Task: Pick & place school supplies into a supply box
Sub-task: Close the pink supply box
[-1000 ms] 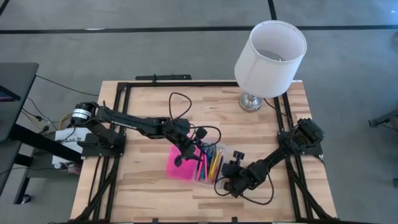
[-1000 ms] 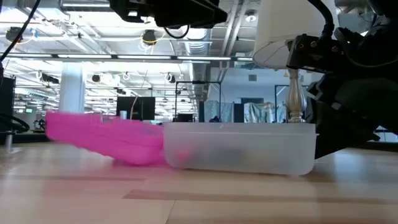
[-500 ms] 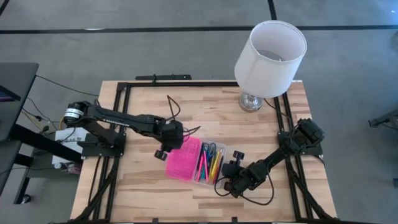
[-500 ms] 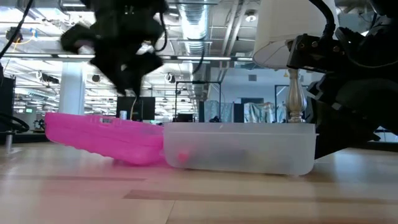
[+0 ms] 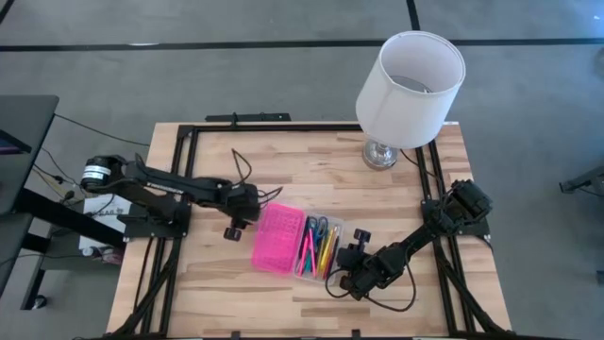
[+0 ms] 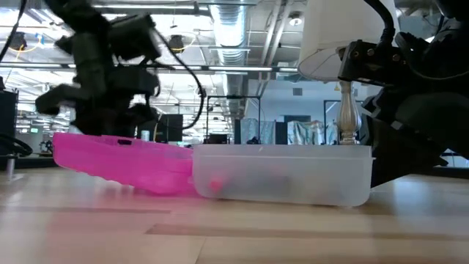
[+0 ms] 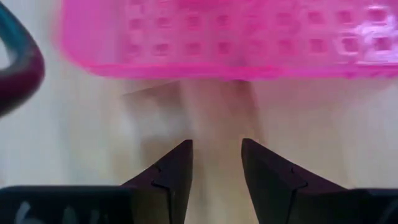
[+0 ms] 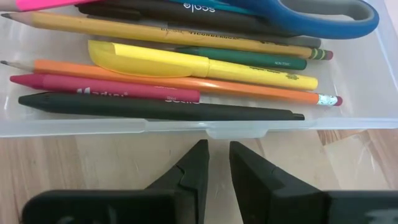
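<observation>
Supply box [image 5: 319, 247] mid-table, lid [image 5: 277, 239] flipped open on its left side, outer edge raised off table [image 5: 236, 293]. Pens, pencils [image 8: 180, 38] and scissors [image 8: 323, 11] lie inside clear tray. Left gripper [image 7: 216, 163] low, just beside lid's outer edge, jaws released with narrow gap, empty. Right gripper [image 8: 215, 163] at tray's right wall, jaws nearly together, holding nothing. Likely step: close lid. Advice: get left jaws under lid's free edge, swing it over hinge slowly; right braces tray against sliding.
</observation>
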Action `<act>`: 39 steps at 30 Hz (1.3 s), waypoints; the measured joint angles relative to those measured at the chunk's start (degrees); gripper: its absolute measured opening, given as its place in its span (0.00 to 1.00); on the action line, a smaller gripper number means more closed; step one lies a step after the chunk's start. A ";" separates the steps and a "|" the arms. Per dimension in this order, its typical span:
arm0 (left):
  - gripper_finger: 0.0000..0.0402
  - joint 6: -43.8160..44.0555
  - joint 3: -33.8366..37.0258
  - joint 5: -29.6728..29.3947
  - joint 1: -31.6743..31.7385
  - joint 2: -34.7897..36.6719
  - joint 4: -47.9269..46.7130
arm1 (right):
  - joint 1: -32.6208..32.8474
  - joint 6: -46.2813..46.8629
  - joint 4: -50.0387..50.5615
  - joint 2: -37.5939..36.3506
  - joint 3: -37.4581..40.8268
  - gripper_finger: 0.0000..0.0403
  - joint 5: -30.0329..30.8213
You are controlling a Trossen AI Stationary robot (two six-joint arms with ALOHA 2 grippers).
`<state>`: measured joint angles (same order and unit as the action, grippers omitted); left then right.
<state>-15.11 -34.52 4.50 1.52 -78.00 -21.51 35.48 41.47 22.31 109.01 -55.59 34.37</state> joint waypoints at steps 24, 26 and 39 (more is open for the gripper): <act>0.33 7.87 21.92 7.12 -3.76 -12.61 63.44 | -1.00 -3.04 -2.01 -0.02 0.04 0.16 0.06; 0.33 7.80 20.72 7.64 -3.75 -16.11 65.93 | -1.14 -3.03 -2.01 -0.02 0.04 0.16 -0.03; 0.33 6.00 19.70 9.73 -3.76 -22.99 86.04 | -1.41 -4.46 -2.54 -0.02 0.04 0.16 0.00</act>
<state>-9.11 -14.82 14.23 -2.24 -100.99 64.54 34.07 37.01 19.77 108.99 -55.55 34.37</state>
